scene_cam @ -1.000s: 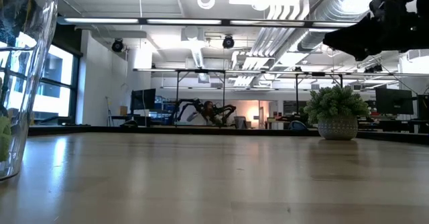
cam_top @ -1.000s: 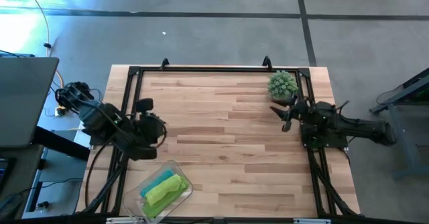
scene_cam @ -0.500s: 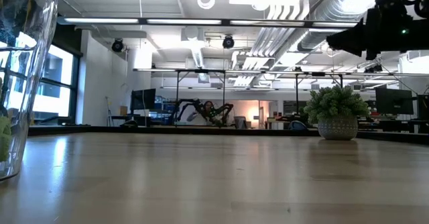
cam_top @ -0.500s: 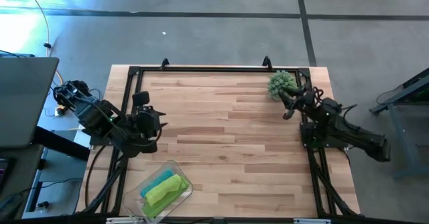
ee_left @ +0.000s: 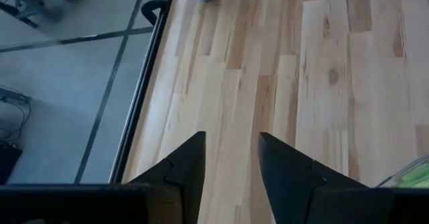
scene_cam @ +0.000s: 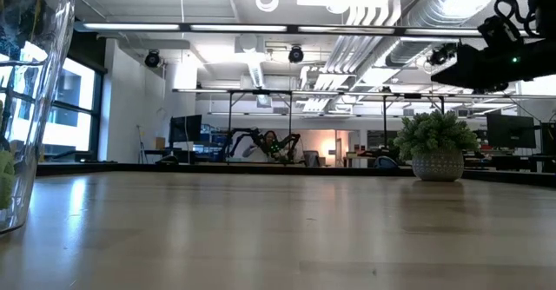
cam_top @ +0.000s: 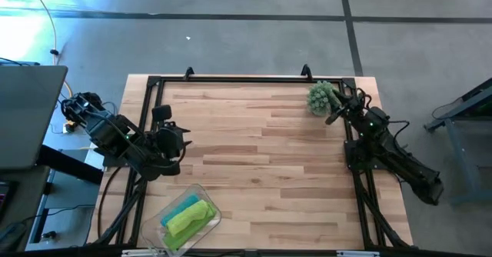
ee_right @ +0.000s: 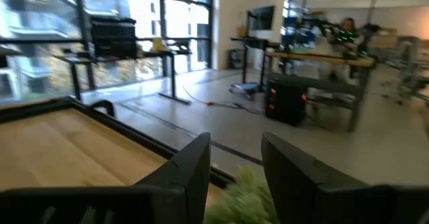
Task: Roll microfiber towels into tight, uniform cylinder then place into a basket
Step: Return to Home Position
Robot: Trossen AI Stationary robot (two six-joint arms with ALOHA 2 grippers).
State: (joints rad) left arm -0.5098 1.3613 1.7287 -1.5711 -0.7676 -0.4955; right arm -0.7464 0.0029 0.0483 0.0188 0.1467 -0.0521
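Presently, the microfiber towels (cam_top: 188,217) are seen rolled inside the basket (cam_top: 201,189), teal beside lime green, at the near left corner of the table (cam_top: 261,157). The left gripper (cam_top: 166,118) is held over the table's left edge, apart from the basket, with its fingers spread and nothing between them. The right gripper (cam_top: 336,109) is held high at the far right, just beside the potted plant (cam_top: 321,95), its fingers likewise parted and empty.
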